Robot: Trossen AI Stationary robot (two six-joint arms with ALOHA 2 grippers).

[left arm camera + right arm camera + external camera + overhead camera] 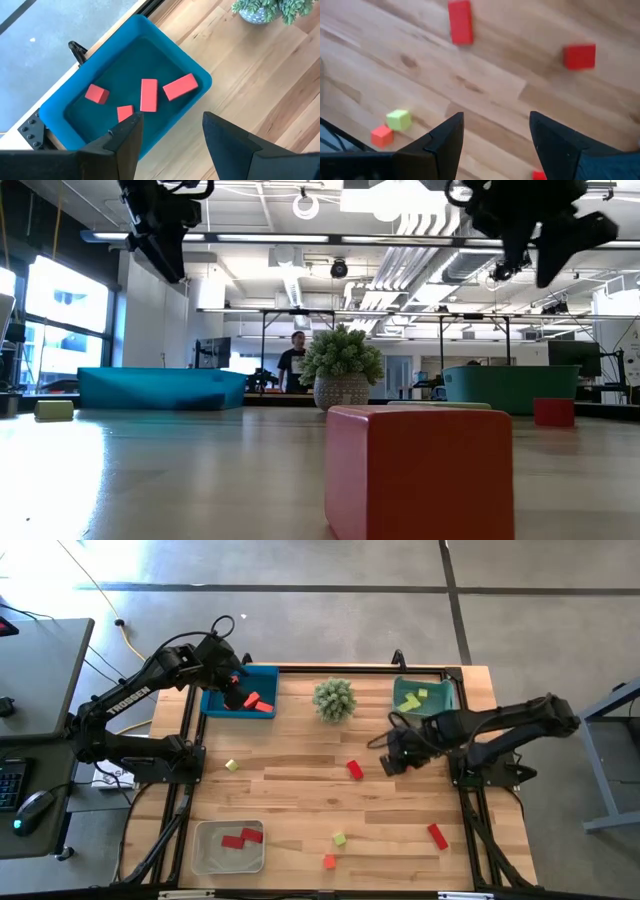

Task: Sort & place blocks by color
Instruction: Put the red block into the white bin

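I see the wooden table (300,790) with three bins on it. The blue bin (262,680) sits at the far left edge, the teal bin (402,692) at the far right, and a clear tray (205,858) near the front left, holding two red blocks (242,838).

My left gripper (170,132) hangs over the blue bin with its fingers spread and nothing between them. Four red blocks (148,94) lie on the bin floor just beyond the fingertips. My right gripper (495,132) hovers over the bare wood near the table's middle right, fingers likewise apart and empty. A red bar (460,21) and a red cube (580,55) lie ahead of it, well clear of the fingers.

The potted plant (334,699) stands between the blue and teal bins. Yellow-green blocks (412,699) rest in the teal bin. Loose on the table are a yellow-green cube (231,765) at left, another yellow-green cube (340,838) beside an orange-red cube (329,861) near the front.
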